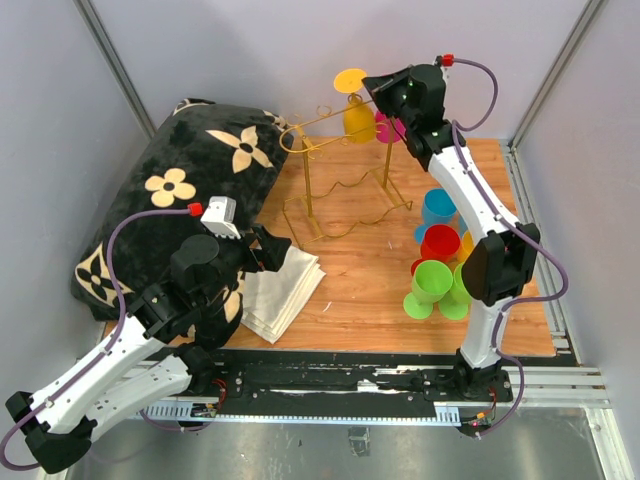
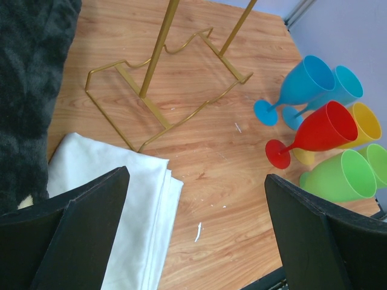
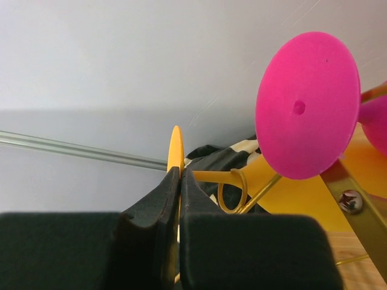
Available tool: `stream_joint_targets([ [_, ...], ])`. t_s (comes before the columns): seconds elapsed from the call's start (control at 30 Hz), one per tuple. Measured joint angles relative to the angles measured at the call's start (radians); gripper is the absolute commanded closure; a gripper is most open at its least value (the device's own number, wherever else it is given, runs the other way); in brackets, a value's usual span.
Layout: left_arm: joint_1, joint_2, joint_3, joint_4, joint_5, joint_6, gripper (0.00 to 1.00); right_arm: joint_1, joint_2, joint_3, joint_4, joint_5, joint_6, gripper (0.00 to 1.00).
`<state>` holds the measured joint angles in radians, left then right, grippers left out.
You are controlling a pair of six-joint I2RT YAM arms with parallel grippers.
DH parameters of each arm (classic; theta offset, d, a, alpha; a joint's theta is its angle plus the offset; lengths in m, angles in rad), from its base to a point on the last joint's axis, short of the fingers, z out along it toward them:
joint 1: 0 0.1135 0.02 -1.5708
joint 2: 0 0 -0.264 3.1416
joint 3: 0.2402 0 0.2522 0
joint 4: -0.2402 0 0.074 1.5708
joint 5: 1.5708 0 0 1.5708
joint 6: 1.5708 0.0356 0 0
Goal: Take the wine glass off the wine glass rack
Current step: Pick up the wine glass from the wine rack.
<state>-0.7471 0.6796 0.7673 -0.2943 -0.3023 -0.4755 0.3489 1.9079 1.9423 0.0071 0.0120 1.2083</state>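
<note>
The gold wire wine glass rack [image 1: 345,190] stands on the wooden board, its base also in the left wrist view [image 2: 158,90]. A yellow wine glass [image 1: 359,118] hangs upside down at its top rail, foot [image 1: 350,79] uppermost, beside a pink glass [image 1: 388,128]. My right gripper [image 1: 370,86] is shut on the thin edge of the yellow foot [image 3: 176,145], fingers [image 3: 157,205] pressed on both sides. The pink foot [image 3: 307,106] and a gold loop hook [image 3: 233,191] lie just right of it. My left gripper [image 2: 196,232] is open and empty, well above the board's near left.
Blue [image 1: 437,208], red [image 1: 440,243] and green [image 1: 432,283] plastic wine glasses lie on the board's right side, also in the left wrist view [image 2: 314,130]. A folded white cloth [image 1: 282,290] lies under the left gripper. A black flowered cushion [image 1: 190,180] fills the left.
</note>
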Motion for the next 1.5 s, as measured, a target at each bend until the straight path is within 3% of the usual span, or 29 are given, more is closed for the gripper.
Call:
stream_joint_targets([
  [0.63,0.000,0.005,0.001,0.000,-0.001,0.000,0.00,0.006,0.050,0.080,-0.043,0.029,-0.004,0.99],
  [0.8,0.000,0.010,0.001,0.000,0.000,0.000,0.00,0.023,0.114,0.195,-0.087,0.070,-0.008,0.99],
  [1.0,0.000,0.025,0.002,0.000,0.000,-0.001,0.00,0.042,0.104,0.127,-0.060,0.124,-0.001,0.99],
  [1.5,0.000,0.023,0.002,0.000,-0.001,-0.003,0.00,0.049,0.106,0.136,-0.057,0.198,-0.008,0.99],
])
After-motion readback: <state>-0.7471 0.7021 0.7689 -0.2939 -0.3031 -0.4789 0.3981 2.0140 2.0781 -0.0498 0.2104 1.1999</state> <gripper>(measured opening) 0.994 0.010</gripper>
